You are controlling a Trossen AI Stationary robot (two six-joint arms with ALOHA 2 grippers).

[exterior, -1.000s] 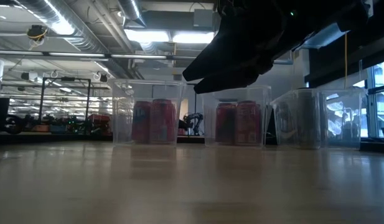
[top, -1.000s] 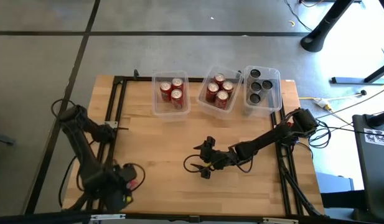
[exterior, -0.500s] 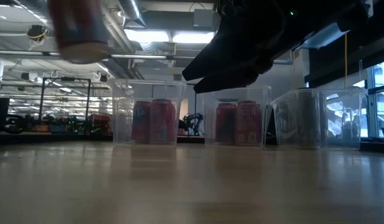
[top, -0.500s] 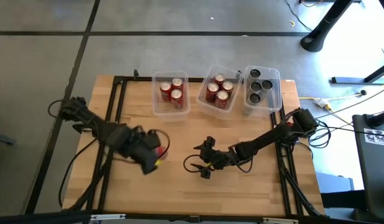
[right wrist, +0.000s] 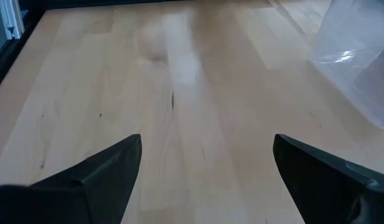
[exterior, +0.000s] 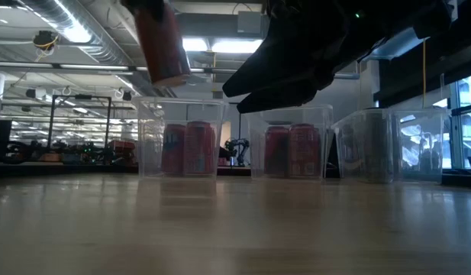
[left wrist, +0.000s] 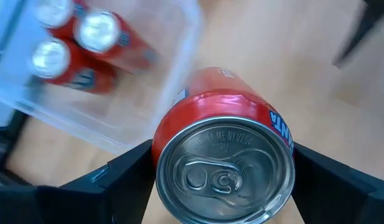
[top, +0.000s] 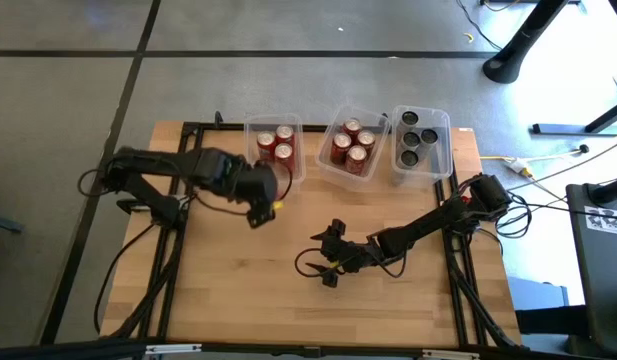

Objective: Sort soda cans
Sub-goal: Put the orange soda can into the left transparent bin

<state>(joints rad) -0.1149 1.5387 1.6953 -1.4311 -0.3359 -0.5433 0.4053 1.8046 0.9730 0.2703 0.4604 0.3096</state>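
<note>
Left gripper (top: 260, 193) up in the air just in front of the left bin (top: 273, 151), fingers clamped on a red soda can (left wrist: 224, 155). Silver top and pull tab facing the left wrist camera, a dark finger pressed against either side of the can. Seen from table height, that same can (exterior: 160, 42) hanging high above the wood, bottom end down, leaning a little, well clear of the tabletop.

Left bin at the table's far edge, clear plastic, three red cans (top: 275, 145) standing in its far half, near half bare. Same three cans (left wrist: 73, 46) showing in the left wrist view through the bin's clear wall, beyond the held can. Middle bin (top: 354, 147) set at an angle, four red cans (top: 351, 144) packed inside. Right bin (top: 422, 143) holding four black cans (top: 419, 137), dark tops up. All three bins in a row, close beside one another.

Right gripper (top: 329, 258) parked low over the middle of the wooden table (top: 288, 290), fingers spread apart, nothing between them, bare wood showing in the gap in the right wrist view. Corner of a clear bin (right wrist: 358, 62) off to the side there. Right arm looming dark across the upper part of the low view.
</note>
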